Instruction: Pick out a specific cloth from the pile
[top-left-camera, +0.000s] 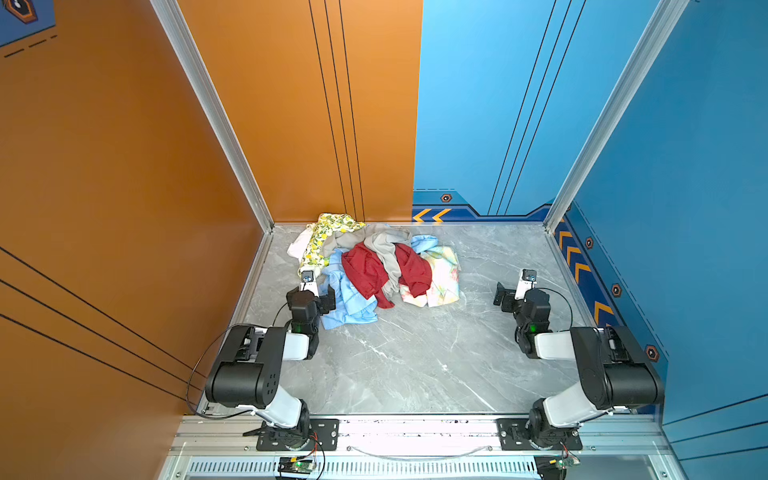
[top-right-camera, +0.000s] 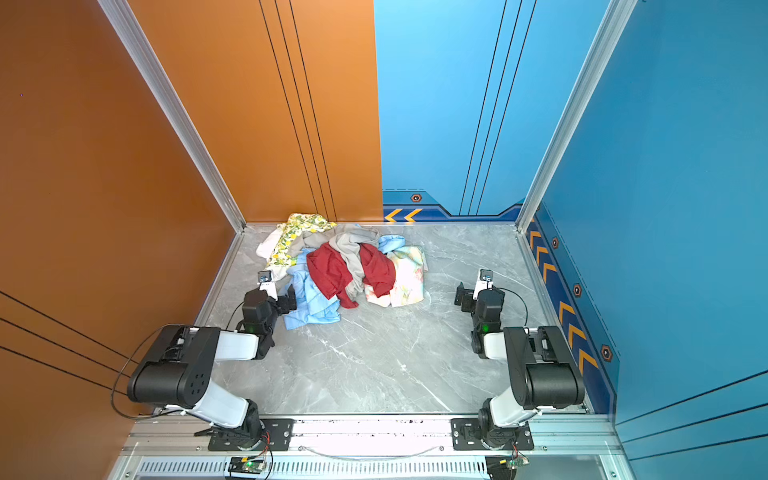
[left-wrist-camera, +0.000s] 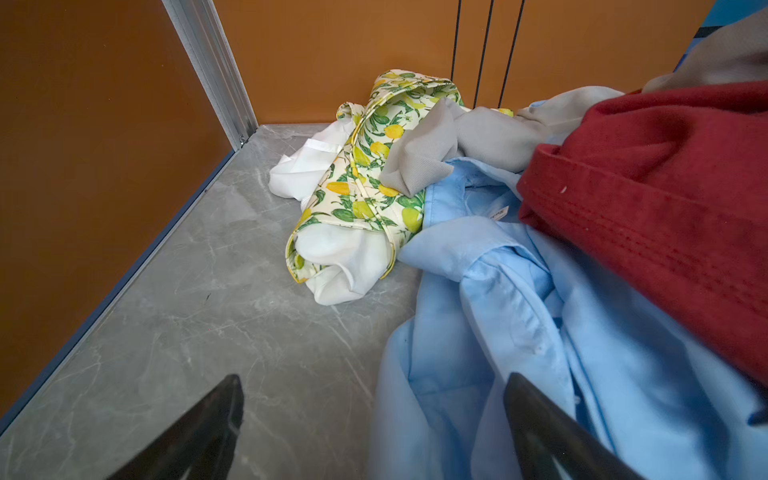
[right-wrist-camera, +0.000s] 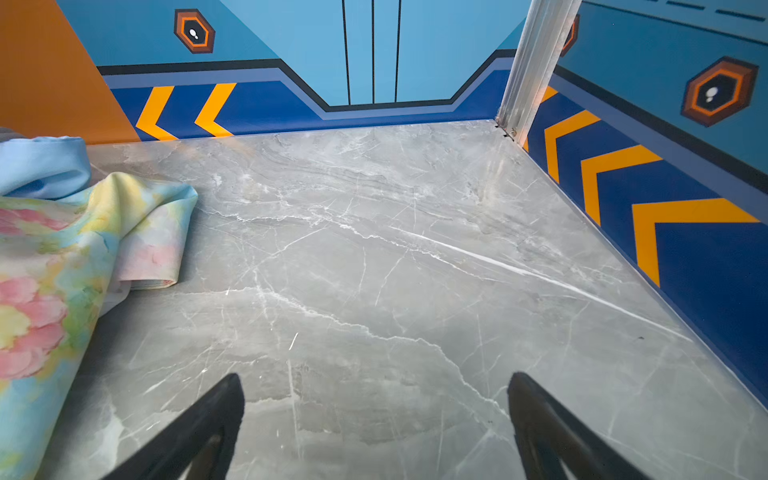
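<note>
**Sky-blue shirt at pile's near-left; both end effectors spread**

Writing: the only label is a small white tag (left-wrist-camera: 500, 214) at the collar of the cloth (left-wrist-camera: 540, 324), seen in the left wrist view; print too small to read. Hexagon badges (right-wrist-camera: 194, 31) & orange chevrons (right-wrist-camera: 615, 174) are plain graphics.

The cloth is plain light sky-blue, thin smooth fabric, creased, w/ a shirt collar. It lies at the near-left of the pile (top-left-camera: 376, 266), far-left on the desk (top-left-camera: 415, 361). Part sits under the dark red garment (top-left-camera: 370, 272); its near edge spills onto bare desk. A grey garment (top-left-camera: 388, 249) drapes over the red. The lemon-print piece (top-left-camera: 318, 243) is far left, the pastel floral cloth (top-left-camera: 442, 278) on the right.

Left end effector (left-wrist-camera: 374, 380): spread, nothing btwn the fingers, one over the cloth, one over bare desk; contact can't be told. Right end effector (right-wrist-camera: 376, 378): spread, empty, over bare desk, well right of the pile.

Collar & tag show only in the left wrist view. Both top views give the whole pile. The right wrist view catches only the floral cloth & a blue fold (right-wrist-camera: 41, 166).
</note>
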